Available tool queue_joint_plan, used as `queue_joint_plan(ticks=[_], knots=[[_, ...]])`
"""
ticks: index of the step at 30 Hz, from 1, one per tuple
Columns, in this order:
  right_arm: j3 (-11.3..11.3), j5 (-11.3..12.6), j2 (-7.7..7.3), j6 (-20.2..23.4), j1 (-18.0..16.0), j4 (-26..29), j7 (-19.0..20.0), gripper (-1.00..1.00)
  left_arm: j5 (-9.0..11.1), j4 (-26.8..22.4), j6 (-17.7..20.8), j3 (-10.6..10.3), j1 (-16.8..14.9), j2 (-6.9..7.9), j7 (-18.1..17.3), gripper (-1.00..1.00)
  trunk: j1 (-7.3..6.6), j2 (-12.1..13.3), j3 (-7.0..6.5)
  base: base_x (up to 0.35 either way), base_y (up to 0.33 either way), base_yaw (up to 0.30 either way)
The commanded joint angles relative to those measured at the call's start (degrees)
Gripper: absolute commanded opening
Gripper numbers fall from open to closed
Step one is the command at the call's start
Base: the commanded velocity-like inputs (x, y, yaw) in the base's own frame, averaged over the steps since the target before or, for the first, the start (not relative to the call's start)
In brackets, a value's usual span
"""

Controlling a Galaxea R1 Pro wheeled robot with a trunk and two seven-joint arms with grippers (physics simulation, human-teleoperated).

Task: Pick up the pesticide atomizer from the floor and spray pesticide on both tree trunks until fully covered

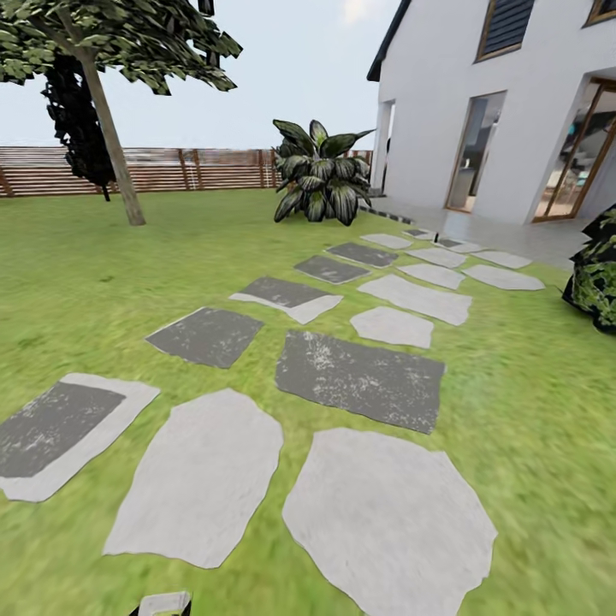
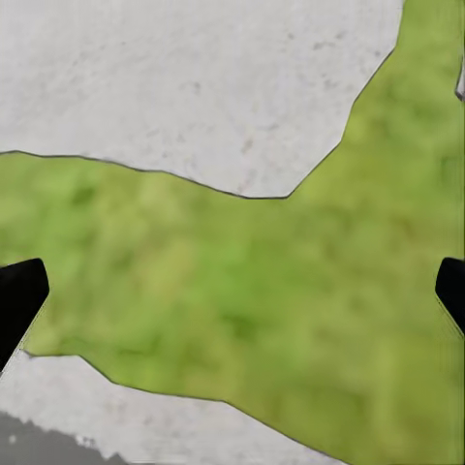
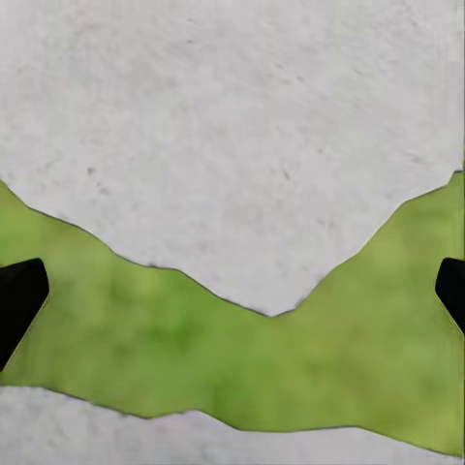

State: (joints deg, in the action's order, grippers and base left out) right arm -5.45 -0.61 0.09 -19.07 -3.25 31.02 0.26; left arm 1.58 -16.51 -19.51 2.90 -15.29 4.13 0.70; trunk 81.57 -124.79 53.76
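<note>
The pesticide atomizer stands small and dark far off on the stone path near the house. One tree stands at the far left of the lawn in the head view, its bare grey-brown trunk (image 1: pixel 111 141) leaning under dark angular leaves. No white specks can be made out on it from here. My left gripper (image 2: pixel 232 295) is open over grass between pale paving slabs, with nothing between its black fingertips (image 2: pixel 19 295). Over the edge of a pale slab, my right gripper (image 3: pixel 232 295) is open and empty too.
Grey and pale stepping stones (image 1: pixel 359 376) run across the lawn toward a white house (image 1: pixel 479 103). A broad-leaved plant (image 1: pixel 321 175) stands mid-back and a dark bush (image 1: pixel 599 274) at the right. A slat fence (image 1: pixel 197 168) closes the back, with a black conifer (image 1: pixel 75 128) behind the tree.
</note>
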Motion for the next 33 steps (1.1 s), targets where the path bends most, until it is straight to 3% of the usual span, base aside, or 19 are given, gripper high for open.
queue_joint_plan(ticks=[1,33], knots=[[0.02,0.00,0.00,0.00,0.00,0.00,0.00,1.00,0.00,0.00,0.00,0.00,0.00,0.00,0.00,1.00,0.00,0.00,0.09,0.339,0.000,0.000],[0.18,0.00,0.00,0.00,-0.03,0.00,0.00,1.00,0.00,0.00,0.00,0.00,0.00,0.00,0.00,1.00,0.00,0.00,2.94,0.339,0.000,0.000]])
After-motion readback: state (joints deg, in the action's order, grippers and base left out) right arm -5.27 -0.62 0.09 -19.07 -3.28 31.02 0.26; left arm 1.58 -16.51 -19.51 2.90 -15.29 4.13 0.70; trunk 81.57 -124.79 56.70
